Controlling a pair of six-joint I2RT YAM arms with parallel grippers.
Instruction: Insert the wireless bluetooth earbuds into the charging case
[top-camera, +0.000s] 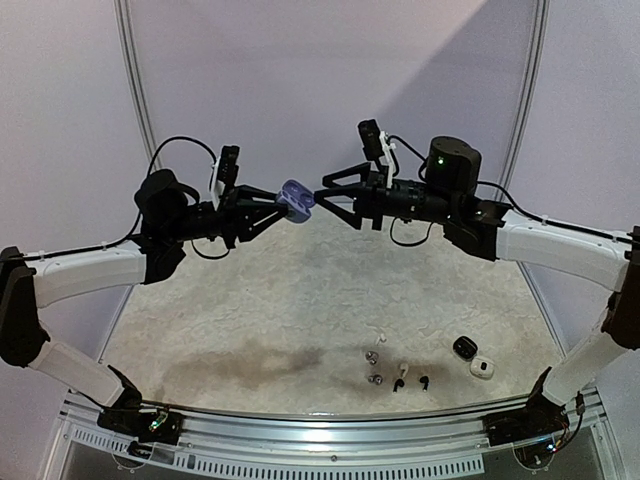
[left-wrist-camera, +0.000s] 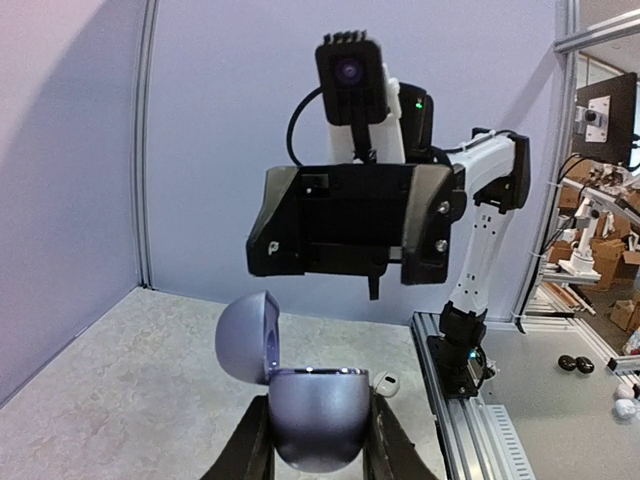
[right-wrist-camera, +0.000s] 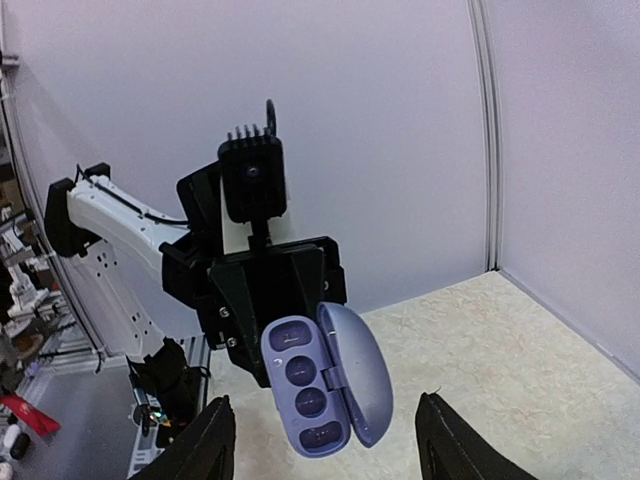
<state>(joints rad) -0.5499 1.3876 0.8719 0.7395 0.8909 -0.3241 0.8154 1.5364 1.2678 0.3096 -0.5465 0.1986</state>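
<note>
A purple charging case (top-camera: 296, 198) hangs high above the table with its lid swung open, and my left gripper (top-camera: 288, 207) is shut on its body. In the left wrist view the case (left-wrist-camera: 320, 415) sits between both fingers, lid (left-wrist-camera: 247, 335) tilted up to the left. My right gripper (top-camera: 325, 194) faces it from the right, open and holding nothing. From the right wrist, the case (right-wrist-camera: 305, 385) shows several dark wells between my spread right gripper (right-wrist-camera: 325, 447) fingers. Several tiny earbuds (top-camera: 378, 379) lie loose on the table near the front edge.
A black case (top-camera: 463, 347) and a white case (top-camera: 482, 367) lie on the table at the front right, beside the earbuds. The white case (left-wrist-camera: 385, 382) also shows beyond the held case. An aluminium rail (top-camera: 330, 425) runs along the near edge.
</note>
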